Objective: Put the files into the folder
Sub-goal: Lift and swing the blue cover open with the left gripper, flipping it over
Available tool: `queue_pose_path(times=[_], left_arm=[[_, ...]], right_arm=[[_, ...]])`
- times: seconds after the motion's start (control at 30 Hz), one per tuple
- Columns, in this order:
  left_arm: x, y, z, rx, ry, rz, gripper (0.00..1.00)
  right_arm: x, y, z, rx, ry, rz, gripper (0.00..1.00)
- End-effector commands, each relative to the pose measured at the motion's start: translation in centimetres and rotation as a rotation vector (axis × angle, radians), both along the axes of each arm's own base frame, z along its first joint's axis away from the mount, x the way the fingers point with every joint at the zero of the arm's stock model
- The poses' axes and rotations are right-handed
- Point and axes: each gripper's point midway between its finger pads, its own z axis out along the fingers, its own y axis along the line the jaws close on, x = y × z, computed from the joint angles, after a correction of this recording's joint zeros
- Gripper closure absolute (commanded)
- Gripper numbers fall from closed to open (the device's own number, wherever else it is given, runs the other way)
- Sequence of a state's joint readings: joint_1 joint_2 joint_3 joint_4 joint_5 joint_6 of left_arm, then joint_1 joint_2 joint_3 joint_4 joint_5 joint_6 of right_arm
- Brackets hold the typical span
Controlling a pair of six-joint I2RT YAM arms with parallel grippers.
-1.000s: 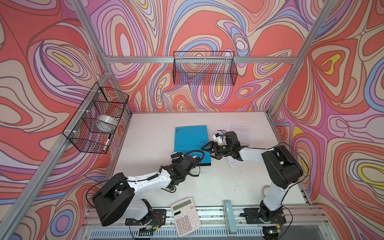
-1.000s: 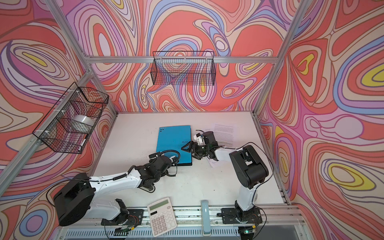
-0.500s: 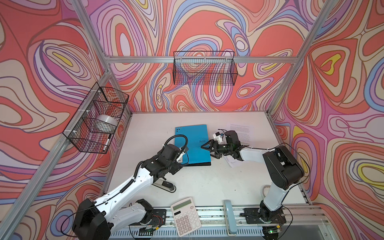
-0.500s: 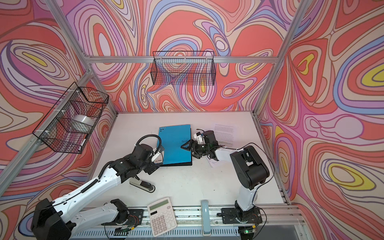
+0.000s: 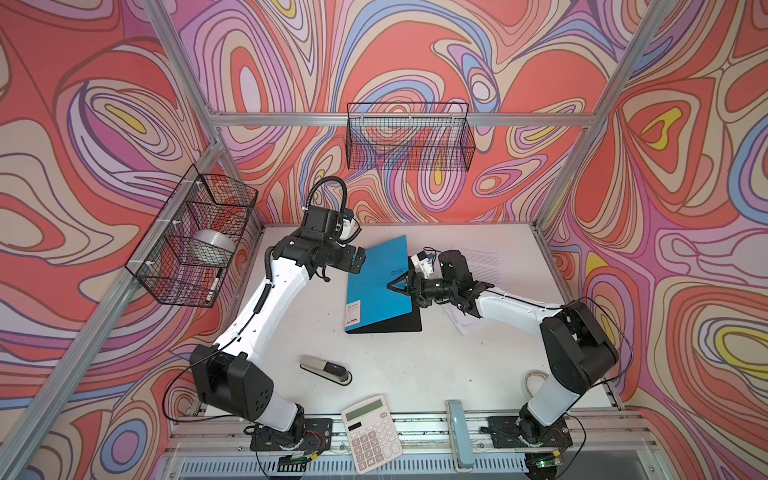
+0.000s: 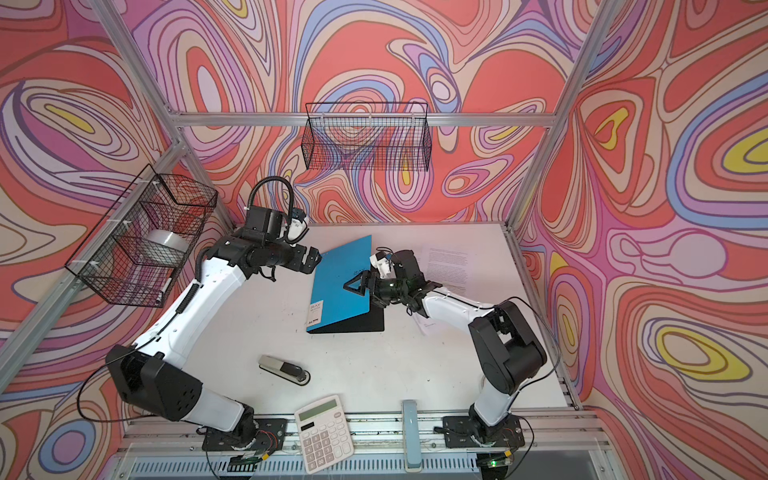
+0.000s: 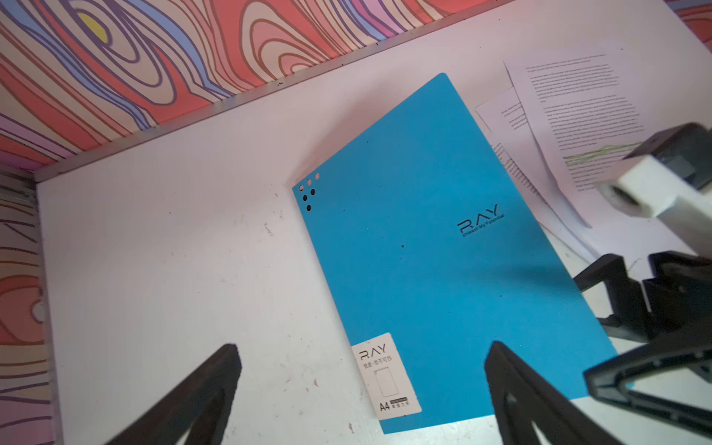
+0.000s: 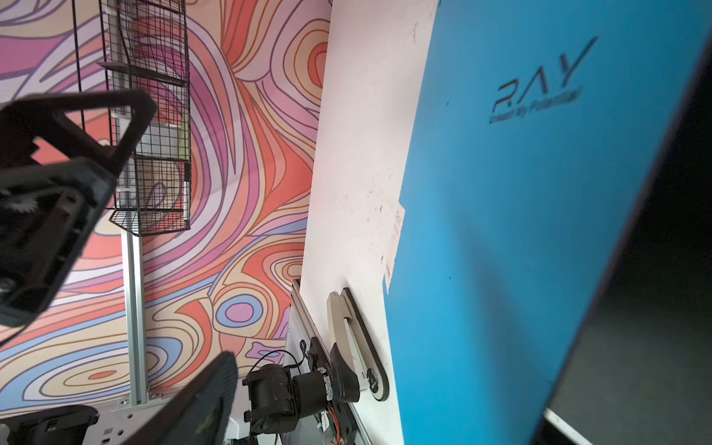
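Blue folder (image 5: 376, 286) on the table (image 5: 457, 353), cover tilted ajar; files (image 5: 484, 266) lie just beside it, partly beneath the right arm. The jaws of the left gripper (image 5: 358, 262) and right gripper (image 5: 401, 291) stand wide, clasping nothing. Risk: the unclamped cover drops shut, or the arm drags the sheets.

You are looking into a robotics lab test cell dressed up as a desk, not a real office. An aluminium frame (image 5: 519, 120) of profiles boxes in a white surface (image 5: 457, 365), and the wall panels (image 5: 415, 50) carry a printed swirl pattern in red, pink and blue. The left arm (image 5: 282, 282) and the right arm (image 5: 507, 309) are mounted on a slotted rail (image 5: 419, 424) along the lower edge of both top views. A wire basket (image 5: 409, 137) hangs at upper centre and a second basket (image 5: 195, 241) at middle left. Office props lie about: a stapler (image 5: 326, 369), a calculator (image 5: 371, 432), a blue folder (image 5: 380, 286), printed sheets (image 5: 484, 266).
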State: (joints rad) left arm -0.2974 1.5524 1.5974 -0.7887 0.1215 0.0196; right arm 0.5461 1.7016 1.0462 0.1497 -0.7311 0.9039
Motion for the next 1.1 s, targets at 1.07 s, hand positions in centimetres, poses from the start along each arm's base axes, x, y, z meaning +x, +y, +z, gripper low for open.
queue_pose_path(times=[1.07], left_arm=[[4.2,-1.2,-3.0,-0.06,0.272,0.117,0.05]], right_arm=[[-0.5,11.8,7.7,0.129,-0.164,0.124,0.08]])
